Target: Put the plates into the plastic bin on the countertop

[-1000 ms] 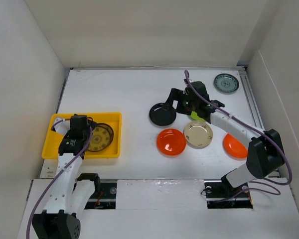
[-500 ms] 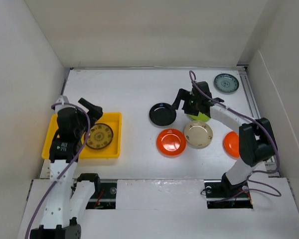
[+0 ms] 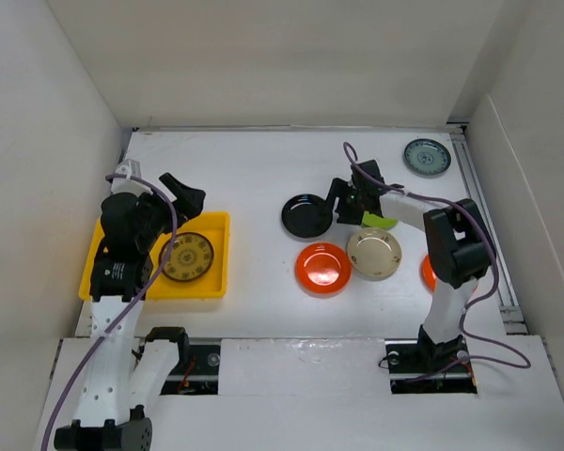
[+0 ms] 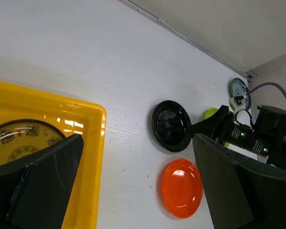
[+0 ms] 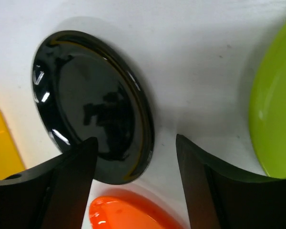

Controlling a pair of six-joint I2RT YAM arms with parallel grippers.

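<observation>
The left claw [image 3: 182, 194] has come up out of the plastic bin [image 3: 207, 217] and now hangs above its far right corner, fingers wide and holding nothing. A brown-gold plate [image 3: 188, 257] lies flat in the bin, so I judge this plate as delivered.

The right claw [image 3: 336, 200] has come down to the right rim of the black plate [image 3: 305, 216]. It is open, and in the wrist view the rim sits between the fingers, not yet gripped. The black plate seems to be the next one.

The orange plate [image 3: 322, 268] is just beside the black one on the near side, so a lift is safer than a slide. Between the black plate and the bin the table [image 3: 254, 169] gives a free path. The bin stands close to the left wall, and its left half has room.
</observation>
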